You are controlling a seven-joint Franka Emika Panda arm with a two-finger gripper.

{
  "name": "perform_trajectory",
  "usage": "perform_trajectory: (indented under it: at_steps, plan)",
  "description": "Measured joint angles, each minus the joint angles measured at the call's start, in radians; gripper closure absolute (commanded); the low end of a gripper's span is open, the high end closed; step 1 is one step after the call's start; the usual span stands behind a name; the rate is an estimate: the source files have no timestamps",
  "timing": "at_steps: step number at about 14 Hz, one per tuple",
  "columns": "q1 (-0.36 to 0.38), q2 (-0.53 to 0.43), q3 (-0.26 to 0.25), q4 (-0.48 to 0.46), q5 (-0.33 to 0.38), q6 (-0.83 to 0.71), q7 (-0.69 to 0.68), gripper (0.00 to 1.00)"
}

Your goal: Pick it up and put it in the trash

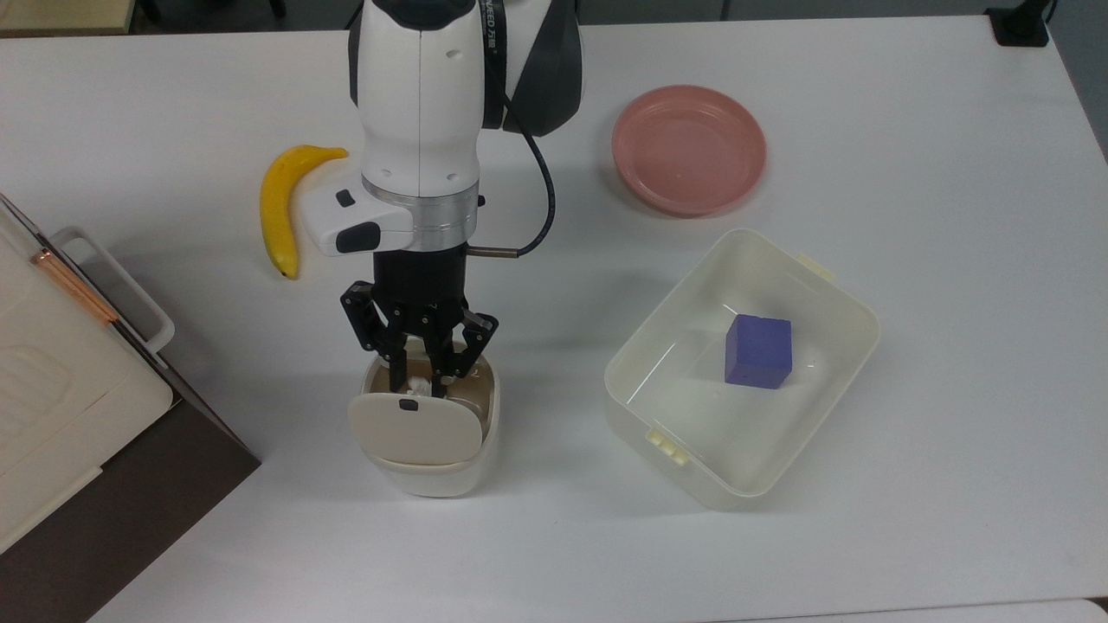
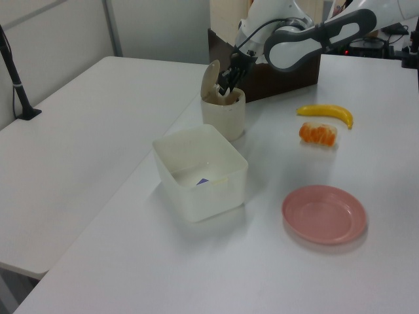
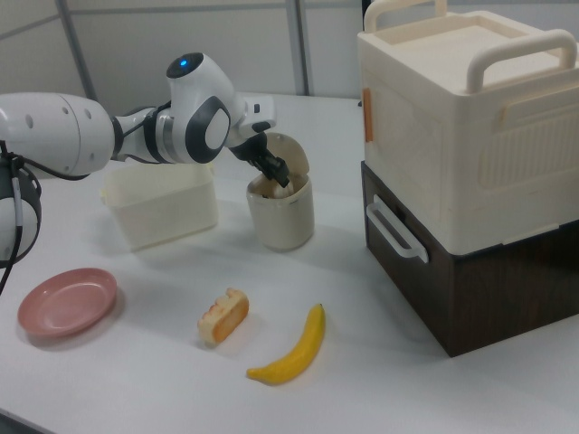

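The trash (image 1: 423, 472) is a small cream bin whose flap lid (image 1: 415, 428) stands up, dark dot showing. My gripper (image 1: 421, 379) is lowered into its mouth, open, fingers spread apart. A whitish wrinkled wad (image 1: 418, 383), the thing to throw away, lies between and below the fingers inside the bin; whether it still touches them I cannot tell. In the left view the gripper (image 2: 226, 84) dips into the trash (image 2: 223, 115). From the right view, the gripper (image 3: 276, 172) sits in front of the raised lid of the trash (image 3: 281, 217).
A banana (image 1: 277, 208) and a cream-and-orange food piece (image 2: 317, 133) lie in front of the arm in the left and right views. A pink plate (image 1: 688, 149) is at the top view's upper right. A cream tub (image 1: 671, 311) holds a blue cube (image 1: 759, 350). A stacked cream-and-brown box (image 1: 52, 389) stands at the top view's left.
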Motion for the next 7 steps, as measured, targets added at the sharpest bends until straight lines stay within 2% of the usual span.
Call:
perform_trajectory:
  at_steps: [5,7]
  plan:
    - [-0.001,-0.001,0.0,0.007,0.0,0.001,0.006,0.05]
    - [-0.003,-0.02,-0.001,0.023,0.0,-0.01,0.009,0.0]
